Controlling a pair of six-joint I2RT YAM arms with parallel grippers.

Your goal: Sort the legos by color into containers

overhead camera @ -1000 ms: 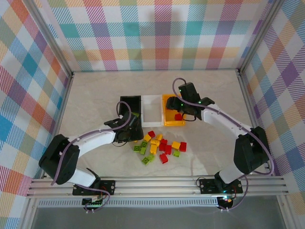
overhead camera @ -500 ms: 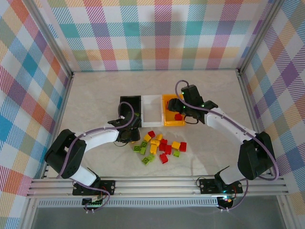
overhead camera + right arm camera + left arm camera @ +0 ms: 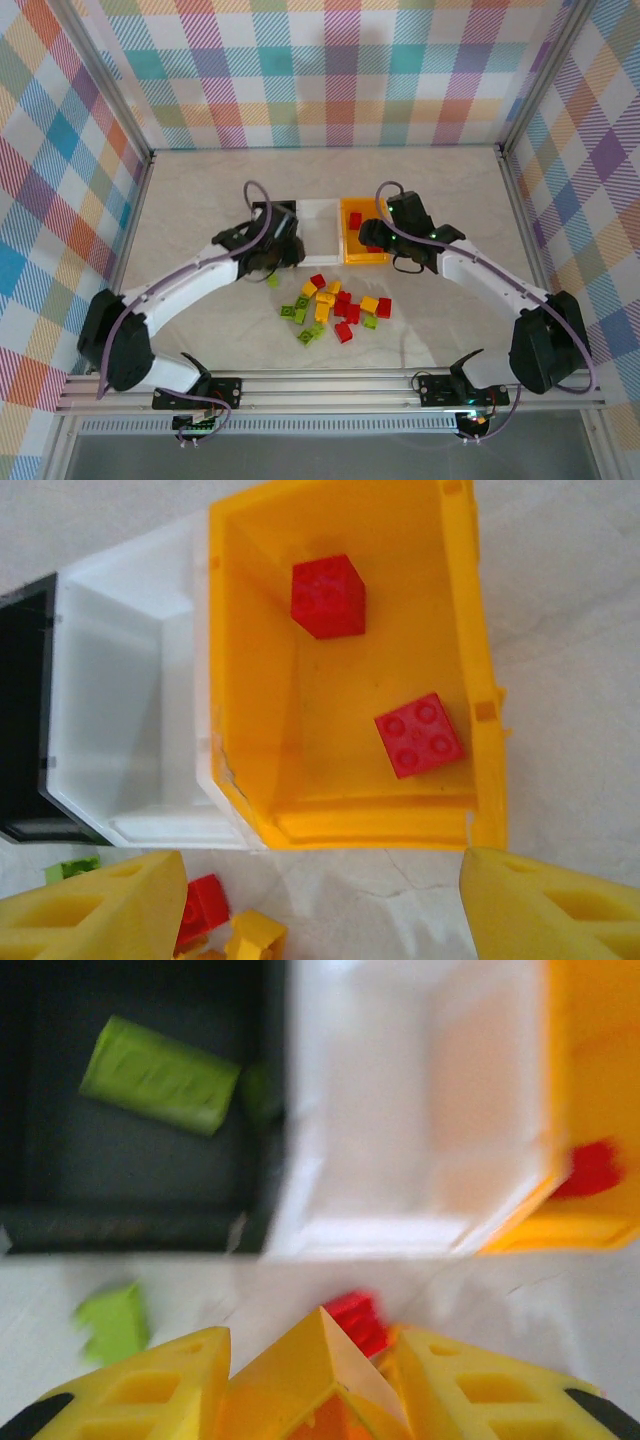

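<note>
My left gripper (image 3: 310, 1352) is shut on a yellow lego (image 3: 300, 1385) and hangs just in front of the containers, near the black bin's (image 3: 140, 1210) front wall (image 3: 272, 258). A green lego (image 3: 160, 1075) lies in the black bin. The white bin (image 3: 420, 1230) stands in the middle. The orange bin (image 3: 240, 680) holds two red legos (image 3: 328, 597) (image 3: 419, 734). My right gripper (image 3: 325, 910) is open above that bin, with nothing between its fingers. The loose legos (image 3: 330, 305) lie in a pile in front of the bins.
A single green lego (image 3: 272, 281) lies apart, left of the pile, below my left gripper. A red lego (image 3: 205, 905) and a yellow one (image 3: 255, 935) sit close to my right gripper's left finger. Checked walls enclose the table on three sides.
My left gripper has shut on a yellow lego at the pile's left edge and lifted it toward the bins. The right gripper has drifted slightly right, still open.
</note>
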